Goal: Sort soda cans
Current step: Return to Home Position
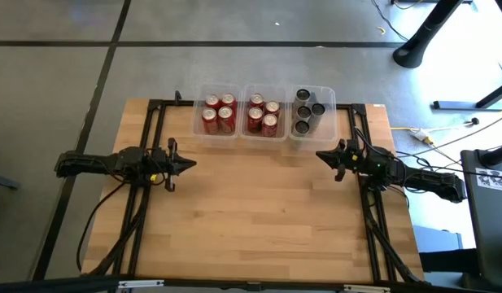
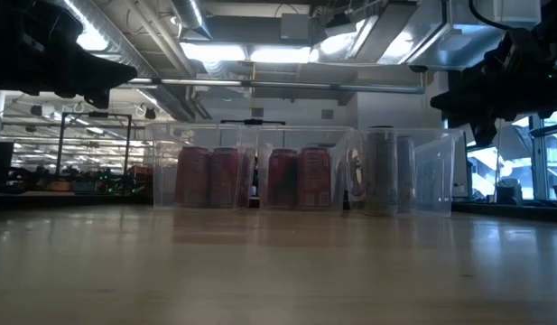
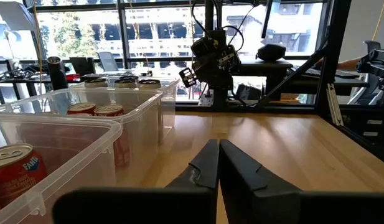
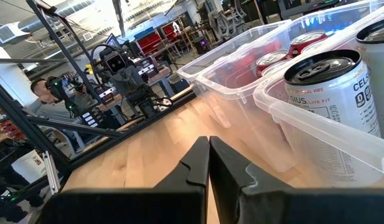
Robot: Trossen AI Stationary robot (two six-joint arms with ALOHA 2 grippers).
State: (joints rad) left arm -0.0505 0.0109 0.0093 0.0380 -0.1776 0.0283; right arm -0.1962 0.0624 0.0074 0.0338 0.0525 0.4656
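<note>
Three clear bins on the bench (image 1: 259, 220): left bin (image 1: 216, 89), middle bin (image 1: 265, 89), right bin (image 1: 329, 94). Four red cans (image 1: 211, 102) in the left, four more (image 1: 256, 100) in the middle, so eight red. Four dark cans (image 1: 303, 95) in the right. Twelve cans. Two arms, so two tools: left tool (image 1: 189, 163), right tool (image 1: 320, 155).
</note>
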